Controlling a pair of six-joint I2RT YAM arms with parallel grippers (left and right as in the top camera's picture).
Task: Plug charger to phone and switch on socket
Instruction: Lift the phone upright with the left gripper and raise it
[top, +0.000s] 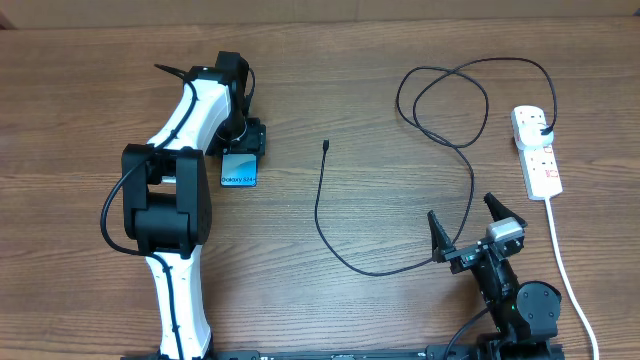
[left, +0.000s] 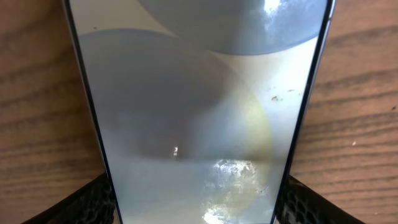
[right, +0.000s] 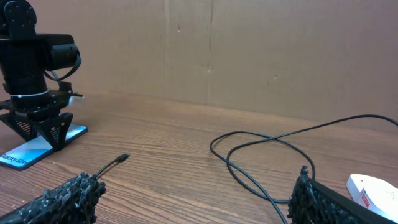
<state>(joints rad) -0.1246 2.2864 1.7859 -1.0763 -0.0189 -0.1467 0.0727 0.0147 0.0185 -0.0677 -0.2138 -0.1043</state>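
Black-edged phone (left: 199, 112) with glossy pale screen sits gripped between left fingers (left: 93, 202).

The overhead camera is looking straight down on the whole counter (top: 330, 60). The left wrist camera is sitting close over the phone (left: 193, 112). The right wrist camera is gazing low across the counter, sharing that phone.

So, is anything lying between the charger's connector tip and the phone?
Nothing visible does. Only bare table separates the connector tip from the phone. The left gripper stands over the phone, its fingers against both long edges, and the rest of the cable trails away from the phone.
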